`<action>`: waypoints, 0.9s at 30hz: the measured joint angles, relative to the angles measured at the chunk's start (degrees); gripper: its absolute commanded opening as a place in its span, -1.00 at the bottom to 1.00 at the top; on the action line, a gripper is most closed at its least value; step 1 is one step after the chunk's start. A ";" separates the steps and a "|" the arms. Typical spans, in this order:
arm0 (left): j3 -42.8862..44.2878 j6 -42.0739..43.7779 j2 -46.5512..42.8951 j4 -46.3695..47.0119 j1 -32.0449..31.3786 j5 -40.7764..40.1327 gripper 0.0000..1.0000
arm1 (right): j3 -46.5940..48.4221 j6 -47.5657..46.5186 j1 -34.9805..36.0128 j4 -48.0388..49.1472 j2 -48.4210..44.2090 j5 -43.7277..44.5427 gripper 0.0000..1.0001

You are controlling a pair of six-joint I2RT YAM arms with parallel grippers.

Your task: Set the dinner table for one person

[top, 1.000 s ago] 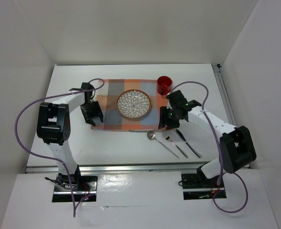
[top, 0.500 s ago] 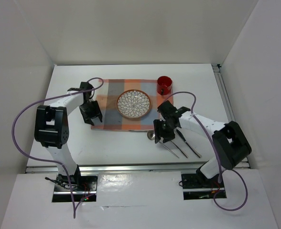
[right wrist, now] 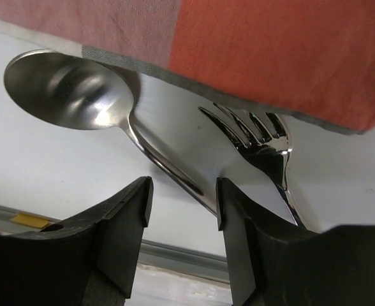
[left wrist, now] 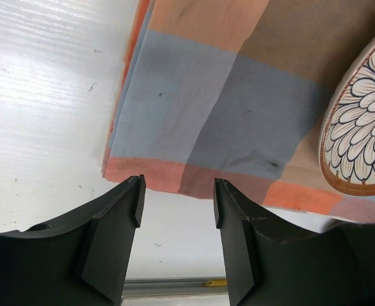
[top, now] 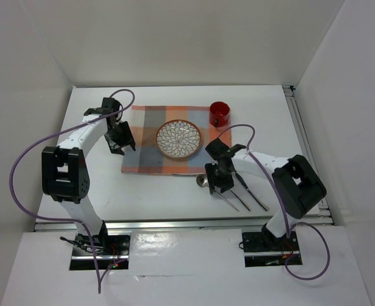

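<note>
White arms [top: 85, 132], black joints, looping purple cables [top: 11, 182]; black pincer fingers [left wrist: 111, 248]

Overhead; close wrist views; shared dinner table [top: 162, 191]

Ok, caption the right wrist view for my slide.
Open right gripper above the spoon handle, fork alongside, both utensils at the checked placemat edge.

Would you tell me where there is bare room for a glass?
Bare: the far strip of the table behind the placemat and red cup, and the right side along the rail. Crowded: off the placemat's near right corner, where spoon, fork and knife lie by the right hand.
</note>
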 measured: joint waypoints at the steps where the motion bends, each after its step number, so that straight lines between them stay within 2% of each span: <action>1: 0.00 0.00 0.00 -0.22 0.00 0.00 0.28 | -0.04 -0.02 0.20 0.13 0.37 0.20 0.08; 3: 0.00 -0.02 0.00 -0.55 0.00 0.00 0.28 | -0.31 0.00 0.96 0.55 0.79 0.72 0.01; 7: 0.02 -0.02 0.00 -0.90 0.00 0.00 0.28 | -0.48 -0.17 3.04 0.76 0.79 1.38 -0.34; 8: 0.04 -0.07 0.00 -1.05 0.00 0.00 0.28 | -0.52 -0.24 3.54 0.81 0.79 1.53 -0.57; 12: 0.94 -0.11 0.00 -1.95 0.00 -0.02 0.28 | -0.61 -0.98 5.29 0.70 0.70 1.73 -1.00; 19: 6.29 -0.26 0.00 -2.49 0.02 -0.02 0.28 | 1.03 -1.97 5.60 -2.12 0.17 2.08 -1.00; 27: 9.79 -1.11 1.60 -3.26 0.24 -0.02 0.28 | 7.30 -4.70 5.60 -6.45 -3.54 -0.35 -1.00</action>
